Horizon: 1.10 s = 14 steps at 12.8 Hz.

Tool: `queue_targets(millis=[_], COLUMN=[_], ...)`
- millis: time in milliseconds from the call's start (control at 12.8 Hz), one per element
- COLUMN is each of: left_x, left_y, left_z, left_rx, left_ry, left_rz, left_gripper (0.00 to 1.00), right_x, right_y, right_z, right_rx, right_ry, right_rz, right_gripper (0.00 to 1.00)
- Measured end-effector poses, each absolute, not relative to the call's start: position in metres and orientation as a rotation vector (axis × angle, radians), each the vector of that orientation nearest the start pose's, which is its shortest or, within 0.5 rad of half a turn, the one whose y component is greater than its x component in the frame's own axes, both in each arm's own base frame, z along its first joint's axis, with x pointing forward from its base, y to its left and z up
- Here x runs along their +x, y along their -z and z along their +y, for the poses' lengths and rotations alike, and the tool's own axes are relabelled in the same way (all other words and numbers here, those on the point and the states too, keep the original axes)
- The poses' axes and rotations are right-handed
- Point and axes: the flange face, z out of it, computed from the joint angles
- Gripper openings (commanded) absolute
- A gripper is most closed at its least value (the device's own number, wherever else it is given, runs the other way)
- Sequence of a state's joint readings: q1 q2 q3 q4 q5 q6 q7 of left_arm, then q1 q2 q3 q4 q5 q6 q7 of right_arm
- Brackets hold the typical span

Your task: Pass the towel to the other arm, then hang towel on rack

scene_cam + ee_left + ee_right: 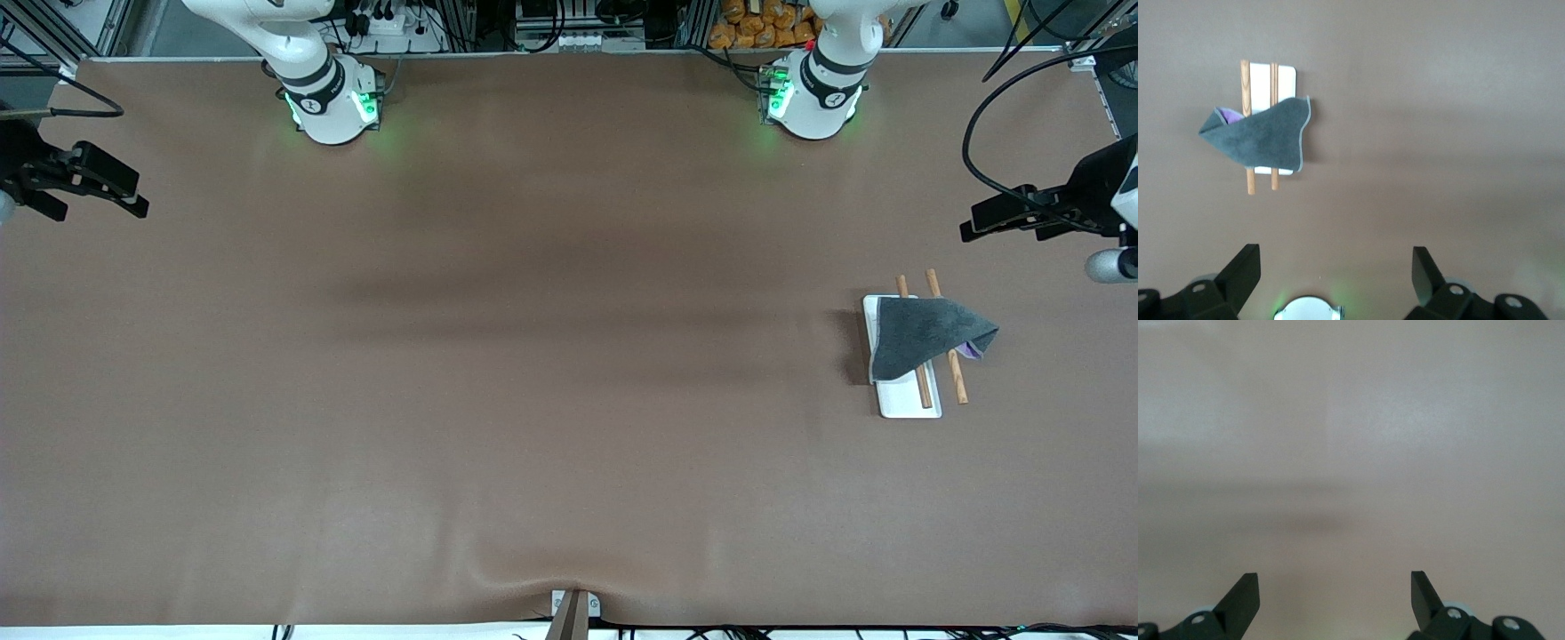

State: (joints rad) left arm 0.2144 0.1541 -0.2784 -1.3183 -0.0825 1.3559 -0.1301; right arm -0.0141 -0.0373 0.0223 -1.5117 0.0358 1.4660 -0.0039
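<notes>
Towel point(920, 336) draped over rack point(907, 398), job looks done; left gripper point(1336, 267) and right gripper point(1335, 590) wide open, empty.

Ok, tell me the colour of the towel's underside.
Purple, peeking out beneath the dark grey towel; the left wrist view shows it best.

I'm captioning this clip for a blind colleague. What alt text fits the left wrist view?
A dark grey towel, a purple corner showing, hangs over the two wooden rods of a small white rack on a brown table. The left tool is open and empty in the foreground, apart from the towel.
</notes>
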Motion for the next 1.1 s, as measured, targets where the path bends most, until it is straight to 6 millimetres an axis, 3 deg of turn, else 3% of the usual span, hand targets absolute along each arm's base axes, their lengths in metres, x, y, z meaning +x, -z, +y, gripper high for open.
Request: queue_targets(millis=[469, 782, 1095], left_x=[0.576, 0.571, 0.542], left_y=[-0.617, -0.609, -0.61], left_z=[-0.066, -0.063, -0.061], left_rx=[-3.197, -3.197, -3.193], left_ry=[-0.17, -0.121, -0.07], left_rz=[-0.066, -0.087, -0.097], left_gripper=[1.0, 1.0, 1.0], right_x=[0.532, 0.532, 0.533], right_y=[-0.663, -0.662, -0.66], right_z=[0.009, 0.009, 0.008], right_rx=[-3.107, -3.107, -3.107], right_ry=[-0.014, -0.018, -0.023], right_rz=[-0.024, -0.022, -0.02], right_gripper=[1.0, 1.0, 1.0])
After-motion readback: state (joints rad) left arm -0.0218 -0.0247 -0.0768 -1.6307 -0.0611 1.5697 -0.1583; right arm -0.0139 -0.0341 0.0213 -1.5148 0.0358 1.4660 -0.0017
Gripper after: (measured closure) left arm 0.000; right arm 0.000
